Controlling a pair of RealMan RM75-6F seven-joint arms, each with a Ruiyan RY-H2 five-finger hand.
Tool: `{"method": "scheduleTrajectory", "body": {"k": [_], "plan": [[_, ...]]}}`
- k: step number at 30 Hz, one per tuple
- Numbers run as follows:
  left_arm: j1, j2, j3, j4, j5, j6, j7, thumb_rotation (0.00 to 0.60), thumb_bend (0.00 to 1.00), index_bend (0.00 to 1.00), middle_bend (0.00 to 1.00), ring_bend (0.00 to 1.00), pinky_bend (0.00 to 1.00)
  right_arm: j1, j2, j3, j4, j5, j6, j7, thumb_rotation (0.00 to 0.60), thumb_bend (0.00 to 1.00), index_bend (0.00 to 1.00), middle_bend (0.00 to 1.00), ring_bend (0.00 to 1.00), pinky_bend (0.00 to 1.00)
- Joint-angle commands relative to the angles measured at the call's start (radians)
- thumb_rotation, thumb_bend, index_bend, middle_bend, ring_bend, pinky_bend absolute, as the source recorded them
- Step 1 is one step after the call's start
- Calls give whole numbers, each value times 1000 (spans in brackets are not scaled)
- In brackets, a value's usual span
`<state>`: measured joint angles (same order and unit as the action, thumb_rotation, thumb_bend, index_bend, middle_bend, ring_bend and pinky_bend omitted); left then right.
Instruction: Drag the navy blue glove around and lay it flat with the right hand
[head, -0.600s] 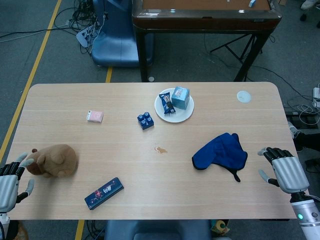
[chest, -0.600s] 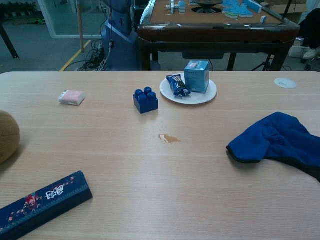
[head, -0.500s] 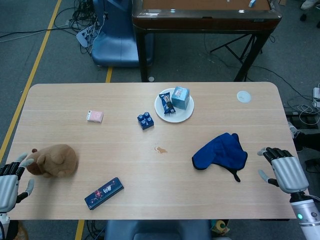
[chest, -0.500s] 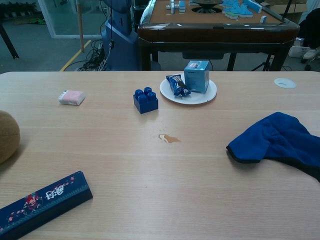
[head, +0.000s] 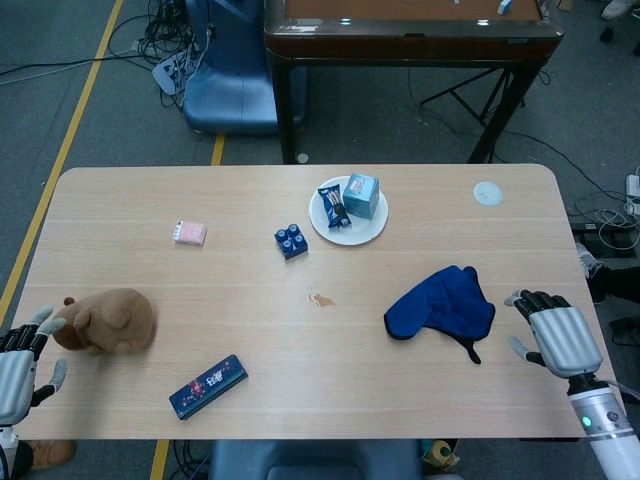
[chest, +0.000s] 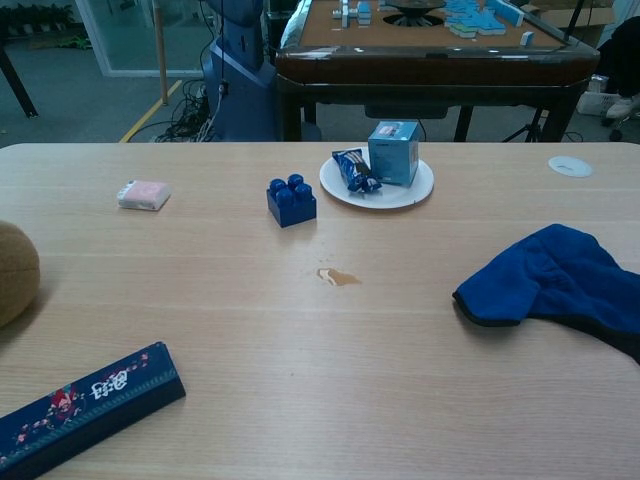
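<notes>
The navy blue glove (head: 443, 305) lies crumpled on the right part of the table, its cuff toward the middle; the chest view shows the navy blue glove (chest: 560, 283) at its right edge. My right hand (head: 556, 337) hovers just right of the glove, a small gap away, fingers apart and holding nothing. My left hand (head: 20, 368) is at the table's front left corner, fingers spread, empty, beside the brown plush toy (head: 108, 320). Neither hand appears in the chest view.
A white plate (head: 368, 229) with a snack packet and a light blue box stands at mid back. A blue brick (head: 291, 241), a pink packet (head: 190, 233), a dark patterned case (head: 208, 386) and a small brown stain (head: 321, 299) are also on the table.
My right hand has shifted slightly left toward the glove. The glove and the left hand have not moved.
</notes>
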<state>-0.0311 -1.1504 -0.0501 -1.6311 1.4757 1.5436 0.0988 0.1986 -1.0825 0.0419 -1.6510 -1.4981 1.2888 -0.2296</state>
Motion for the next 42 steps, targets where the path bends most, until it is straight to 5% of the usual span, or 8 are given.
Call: {"method": "scheduleTrajectory", "body": {"k": [1,11,24,42], "plan": [[2,0,1,0,0,1,0,600,411,227,128,188,170,41,-2,17,-19,46,-67,-48,600,315,282,262,254,359],[14,5,3,-7,-3,17,-1,600,411,227,128,188,170,184,-65,53,-1,234,-311,-177,600,3,37,125,108,307],[24,11,6,-18,-4,25,8,600,411,227,128,188,170,330,-234,62,223,434,-482,-268,600,0,0,59,51,251],[26,18,5,-32,-1,25,13,600,411,227,128,188,170,422,-399,43,457,504,-556,-260,600,0,0,59,42,197]]}}
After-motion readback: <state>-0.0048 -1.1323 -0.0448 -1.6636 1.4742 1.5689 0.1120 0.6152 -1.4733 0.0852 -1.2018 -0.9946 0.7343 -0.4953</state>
